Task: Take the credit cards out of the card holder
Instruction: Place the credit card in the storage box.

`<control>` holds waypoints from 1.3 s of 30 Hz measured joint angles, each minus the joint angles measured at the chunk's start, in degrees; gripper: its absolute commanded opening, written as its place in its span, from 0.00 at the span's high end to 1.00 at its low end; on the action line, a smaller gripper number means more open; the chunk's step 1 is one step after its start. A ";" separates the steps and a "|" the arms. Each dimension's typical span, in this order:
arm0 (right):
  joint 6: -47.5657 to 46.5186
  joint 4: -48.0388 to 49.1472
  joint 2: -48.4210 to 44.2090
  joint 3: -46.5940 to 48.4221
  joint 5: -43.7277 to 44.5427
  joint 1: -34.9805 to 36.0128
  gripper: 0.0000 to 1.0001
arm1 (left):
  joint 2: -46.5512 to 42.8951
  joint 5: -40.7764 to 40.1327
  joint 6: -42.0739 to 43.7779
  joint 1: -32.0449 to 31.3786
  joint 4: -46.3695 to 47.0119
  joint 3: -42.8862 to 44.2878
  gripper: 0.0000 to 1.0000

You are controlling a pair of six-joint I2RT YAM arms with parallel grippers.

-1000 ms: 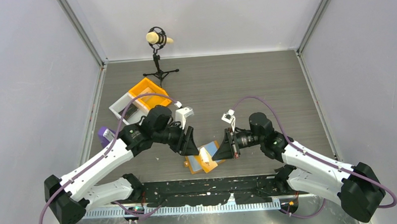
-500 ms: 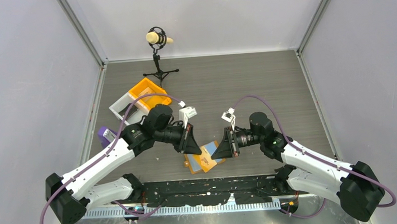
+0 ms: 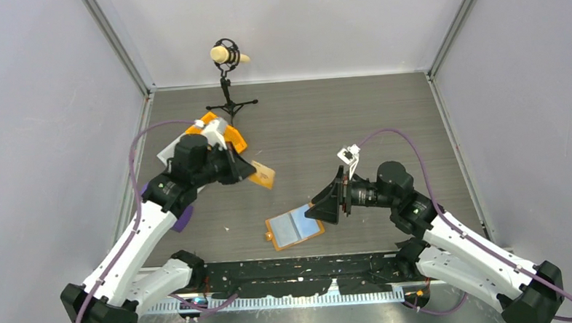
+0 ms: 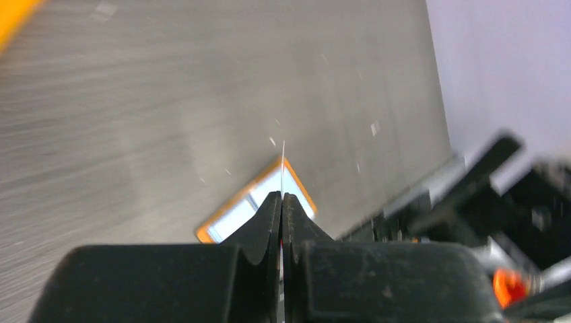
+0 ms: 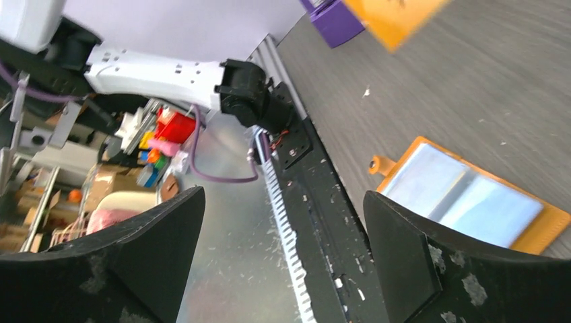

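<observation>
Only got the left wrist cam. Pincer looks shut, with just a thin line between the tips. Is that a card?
Observer: Yes. The top view shows an orange card sticking out of the left pincer, held off to the left of the holder.
Operator: Where's the right arm?
Observer: The right pincer is high above the holder, wide open, with nothing between its fingers.
Operator: Anything left in the holder?
Observer: In the right wrist view it lies open flat and both pocket panels show blue-grey. No card edge sticks out. I cannot tell whether one sits inside.
</observation>
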 measured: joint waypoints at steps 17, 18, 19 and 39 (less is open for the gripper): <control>-5.90 -9.99 -2.45 0.96 11.65 0.00 0.04 | 9.64 -31.78 -9.84 18.64 11.13 3.37 1.00; -5.90 -9.94 -2.54 0.85 12.09 0.00 0.05 | 10.67 -32.35 -10.51 19.19 12.20 3.37 1.00; -5.84 -9.97 -2.75 0.66 12.68 0.00 0.05 | 12.26 -32.76 -11.63 19.98 13.31 3.58 1.00; -4.72 -8.70 -1.36 -0.94 14.08 0.00 0.04 | 40.02 -37.11 -14.56 24.79 22.18 13.62 1.00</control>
